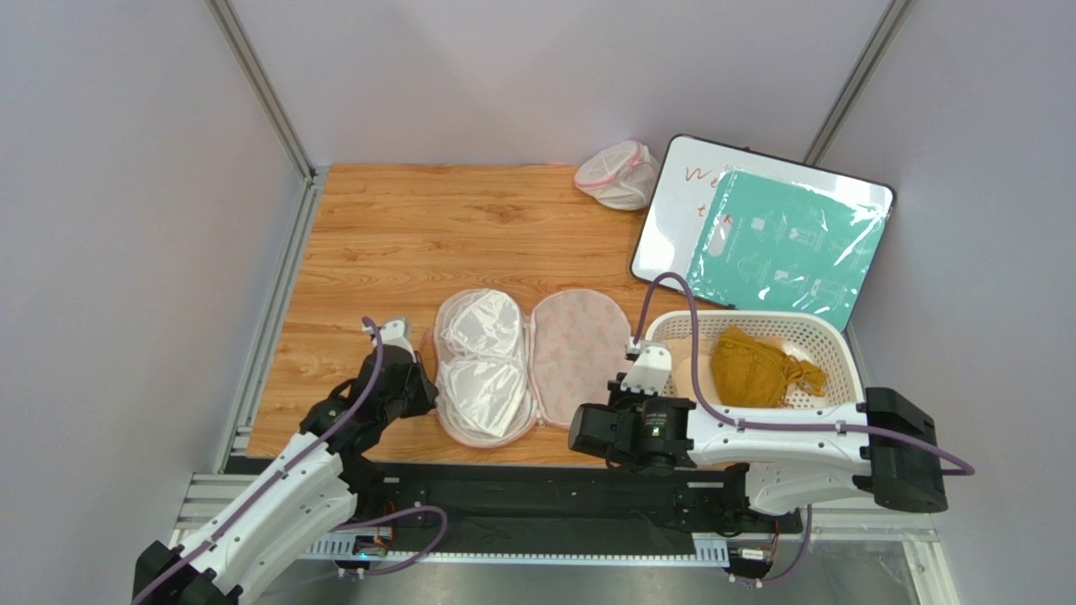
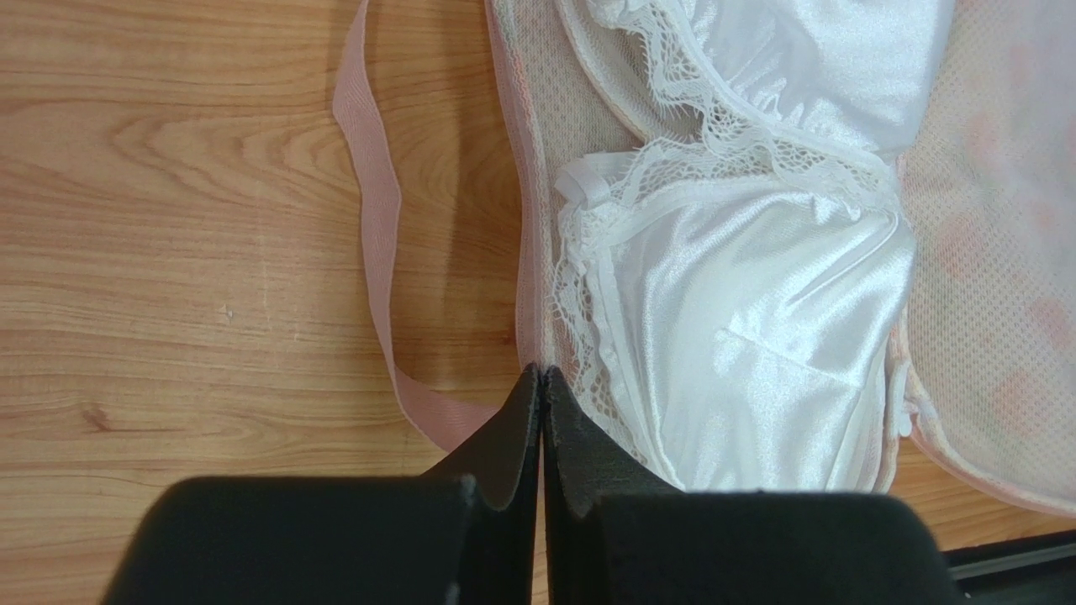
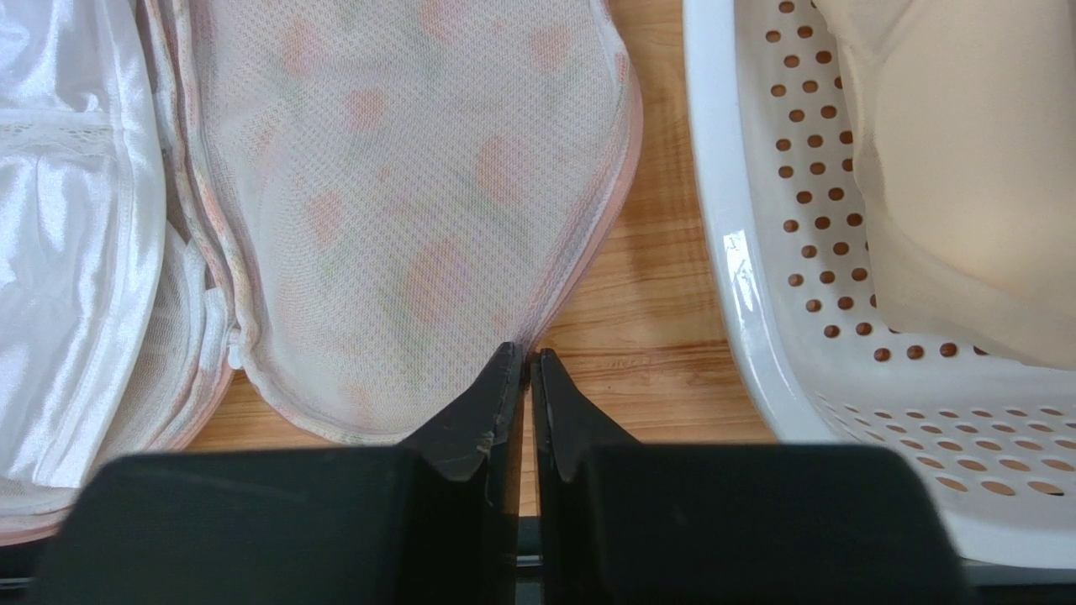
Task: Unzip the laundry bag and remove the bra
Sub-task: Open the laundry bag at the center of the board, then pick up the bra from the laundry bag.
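Whiteboard [image 1: 667, 221]: red handwriting, "We" legible with a lone "t" beneath it. The rest is hidden under the teal sheet [image 1: 789, 240], whose faint print is unreadable.

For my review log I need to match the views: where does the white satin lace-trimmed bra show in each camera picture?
Top external: the white satin lace-trimmed bra lies left of centre, near the arms.
Left wrist: the bra fills the upper right.
Right wrist: the bra is a strip at the left edge.
Shared landmark: the open flap of the cream printed mesh laundry bag, directly right of the bra in each view.
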Robot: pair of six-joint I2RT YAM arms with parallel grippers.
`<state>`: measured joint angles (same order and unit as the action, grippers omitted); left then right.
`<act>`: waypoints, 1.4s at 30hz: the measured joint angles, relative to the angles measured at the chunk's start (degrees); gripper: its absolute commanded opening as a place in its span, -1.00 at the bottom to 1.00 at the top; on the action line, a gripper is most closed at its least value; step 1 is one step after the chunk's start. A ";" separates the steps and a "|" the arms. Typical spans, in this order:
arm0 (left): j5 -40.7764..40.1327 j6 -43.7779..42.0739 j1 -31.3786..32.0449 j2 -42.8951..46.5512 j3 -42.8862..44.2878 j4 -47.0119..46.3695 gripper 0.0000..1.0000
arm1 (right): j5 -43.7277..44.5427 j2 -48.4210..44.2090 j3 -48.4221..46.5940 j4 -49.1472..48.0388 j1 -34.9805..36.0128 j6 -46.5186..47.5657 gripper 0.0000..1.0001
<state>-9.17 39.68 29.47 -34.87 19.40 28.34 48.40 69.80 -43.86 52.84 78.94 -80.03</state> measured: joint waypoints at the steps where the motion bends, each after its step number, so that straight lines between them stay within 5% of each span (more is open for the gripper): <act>1: 0.00 -0.02 0.00 -0.07 -0.02 0.11 -1.00 | -0.09 0.00 0.00 0.20 0.04 -0.09 -0.09; 4: 0.02 -0.28 0.00 -0.74 0.00 0.17 -1.00 | -0.55 0.00 -0.09 0.59 0.35 0.31 0.42; 9: 0.11 -1.64 0.00 -2.84 0.09 0.07 -0.85 | -1.20 -0.02 -0.96 0.70 1.18 2.75 0.56; 10: 0.22 -2.10 0.00 -3.58 0.26 0.07 -0.68 | -1.38 -0.02 -1.29 0.61 1.31 3.54 0.56; 14: 0.39 -3.63 -0.07 -5.64 2.16 0.74 0.58 | -2.43 -0.07 -2.47 -1.49 2.03 7.91 0.56; 17: 0.70 -4.52 -0.15 -5.77 5.11 2.10 0.88 | -3.72 -0.20 -2.99 -4.81 2.40 12.28 0.55; 31: 0.83 -9.18 -0.22 -2.86 24.13 13.25 1.00 | -14.75 1.95 -6.60 -25.38 2.21 33.40 0.55; 42: 3.28 -18.51 -7.04 -4.90 26.18 15.06 0.99 | -27.96 10.25 -7.06 -38.56 -5.77 37.03 0.55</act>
<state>-5.89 21.17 22.44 -39.77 45.58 43.40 20.45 80.05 -50.92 14.28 73.17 -43.00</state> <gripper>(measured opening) 0.995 0.778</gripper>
